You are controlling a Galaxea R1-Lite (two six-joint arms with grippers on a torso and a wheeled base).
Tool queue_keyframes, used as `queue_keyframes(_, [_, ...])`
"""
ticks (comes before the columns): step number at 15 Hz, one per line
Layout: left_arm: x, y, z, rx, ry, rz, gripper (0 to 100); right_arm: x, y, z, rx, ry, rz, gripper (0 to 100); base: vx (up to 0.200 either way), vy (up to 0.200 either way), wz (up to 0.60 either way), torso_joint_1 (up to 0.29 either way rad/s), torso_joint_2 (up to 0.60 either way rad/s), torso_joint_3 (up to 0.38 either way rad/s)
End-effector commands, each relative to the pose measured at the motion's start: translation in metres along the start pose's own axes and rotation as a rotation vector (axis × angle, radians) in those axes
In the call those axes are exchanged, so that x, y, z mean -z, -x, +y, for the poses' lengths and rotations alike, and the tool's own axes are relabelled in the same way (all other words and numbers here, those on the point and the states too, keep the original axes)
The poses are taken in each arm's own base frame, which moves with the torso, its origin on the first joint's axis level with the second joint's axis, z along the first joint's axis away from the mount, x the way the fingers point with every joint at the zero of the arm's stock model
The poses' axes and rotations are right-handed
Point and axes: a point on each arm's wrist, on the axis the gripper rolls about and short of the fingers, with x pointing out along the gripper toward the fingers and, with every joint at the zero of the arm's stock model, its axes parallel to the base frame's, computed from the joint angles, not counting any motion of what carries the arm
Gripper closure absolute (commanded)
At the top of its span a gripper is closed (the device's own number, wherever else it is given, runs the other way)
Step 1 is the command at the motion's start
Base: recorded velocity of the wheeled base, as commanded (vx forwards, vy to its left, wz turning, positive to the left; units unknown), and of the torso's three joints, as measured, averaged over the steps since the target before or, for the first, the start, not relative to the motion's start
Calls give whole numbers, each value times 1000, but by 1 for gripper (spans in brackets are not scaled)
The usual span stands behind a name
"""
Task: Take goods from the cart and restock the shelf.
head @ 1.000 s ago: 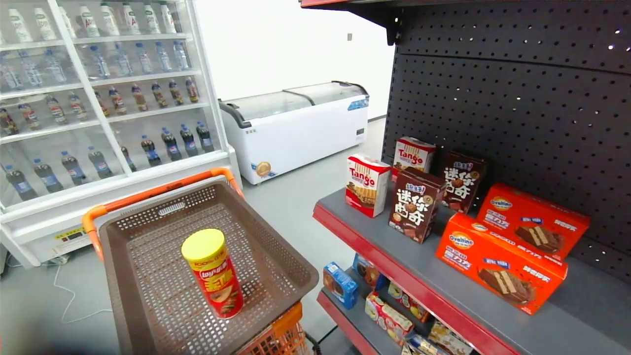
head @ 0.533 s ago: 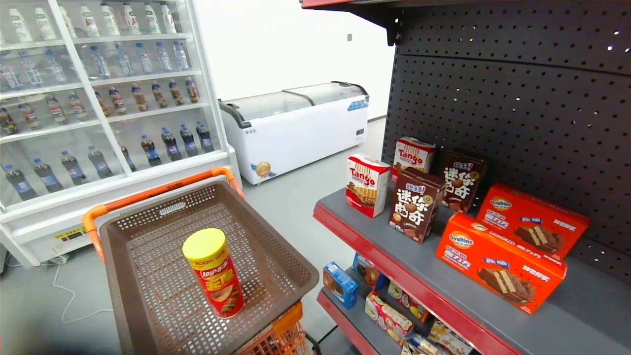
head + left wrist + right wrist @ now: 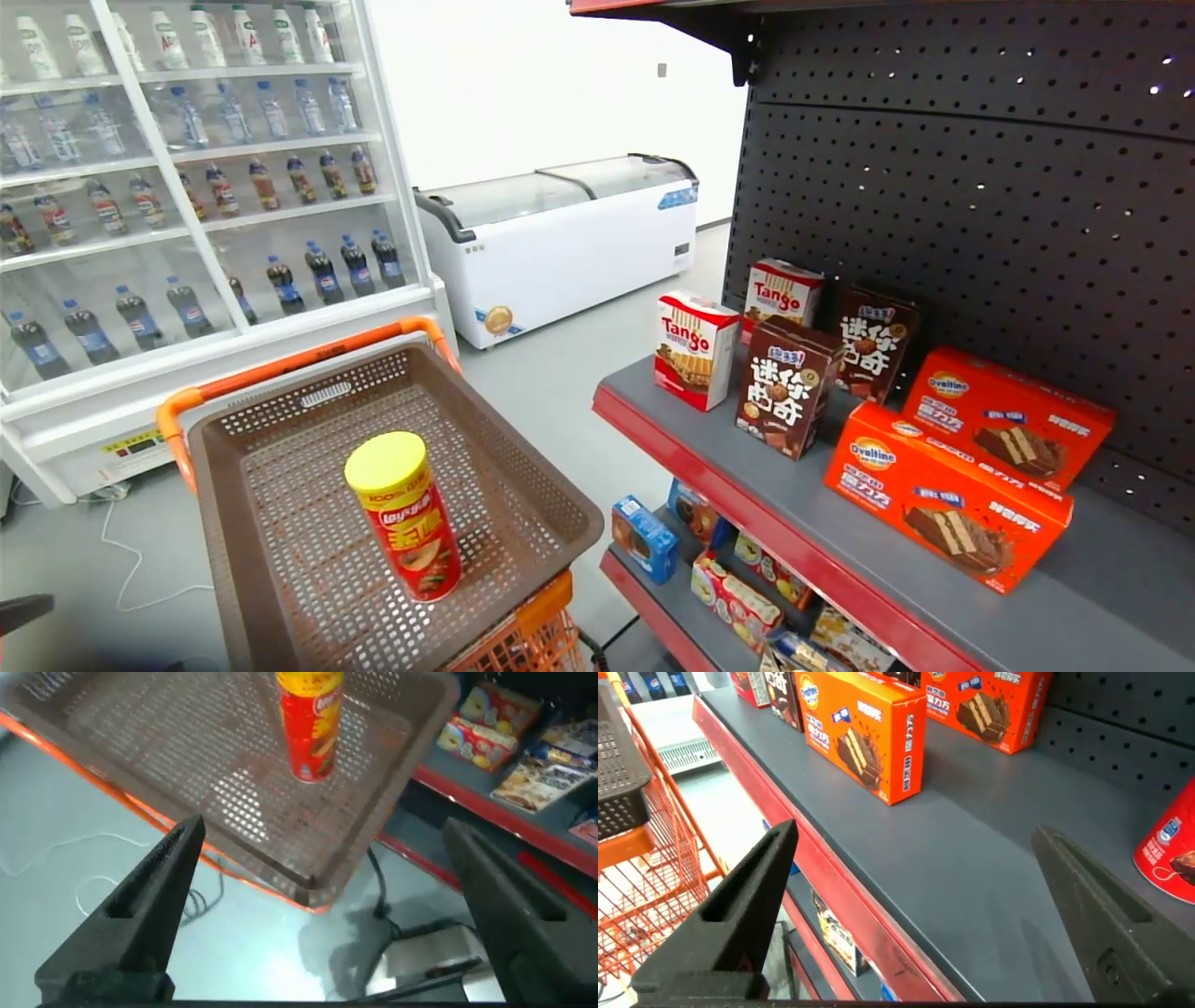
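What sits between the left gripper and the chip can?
In the left wrist view, the near rim and bare mesh floor of the basket lie between the open left gripper and the upright can.

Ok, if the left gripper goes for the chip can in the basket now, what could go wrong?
The chip can stands upright in the basket; a glancing finger could topple it. The open left gripper hangs outside the near rim, so a low, straight reach may clip that rim.
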Motion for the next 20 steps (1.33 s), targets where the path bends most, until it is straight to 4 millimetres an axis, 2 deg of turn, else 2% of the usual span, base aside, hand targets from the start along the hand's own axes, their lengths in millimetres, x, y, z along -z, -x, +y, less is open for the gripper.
queue_keyframes(1, [-17, -33, 11, 13, 47, 131, 0, 0, 0, 0, -1, 1, 1, 0, 0, 0, 0, 0, 0, 0])
queue_keyframes(5, [-23, -64, 20, -31, -86, 224, 0, 0, 0, 0, -1, 0, 1, 0, 0, 0, 0, 0, 0, 0])
queue_keyframes(8, [-24, -86, 19, -19, -134, 182, 0, 0, 0, 0, -1, 0, 1, 0, 0, 0, 0, 0, 0, 0])
queue_keyframes(11, [-27, -107, 21, -14, -132, 144, 0, 0, 0, 0, -1, 1, 1, 0, 0, 0, 0, 0, 0, 0])
queue_keyframes(15, [-21, -130, 23, -15, -129, 100, 0, 0, 0, 0, -1, 0, 1, 0, 0, 0, 0, 0, 0, 0])
queue_keyframes(20, [-19, -154, 15, 18, -68, 36, 0, 0, 0, 0, -1, 0, 1, 0, 0, 0, 0, 0, 0, 0])
